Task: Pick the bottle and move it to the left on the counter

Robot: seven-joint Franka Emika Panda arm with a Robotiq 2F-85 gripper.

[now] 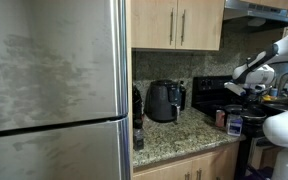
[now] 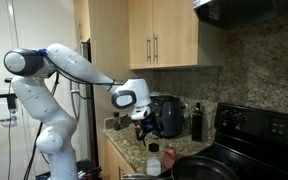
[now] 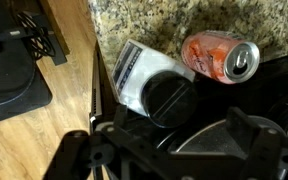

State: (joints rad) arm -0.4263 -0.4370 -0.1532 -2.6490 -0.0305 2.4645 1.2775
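The bottle (image 3: 144, 82) stands on the bench (image 3: 164, 20), right at the near edge, white label and dark cap pointing up at the wrist camera. Touching or just beside it, I can't tell which, sits a reddish can (image 3: 220, 56), and the black stove (image 2: 252, 128) begins right next to the pair. The gripper (image 2: 142, 124) hovers above the bottle, well clear of the cap, and nothing is lifted yet. As for the jaws, only dark shapes show at the bottom of the wrist view, but they are spread, not pressed together. This looks like the approach, the very start of the job. The next move calls for a straight descent, jaws straddling the bottle without clipping the can, then a firm pinch, a lift, and a carry left along the granite towards the air fryer (image 2: 168, 115), far from that edge.
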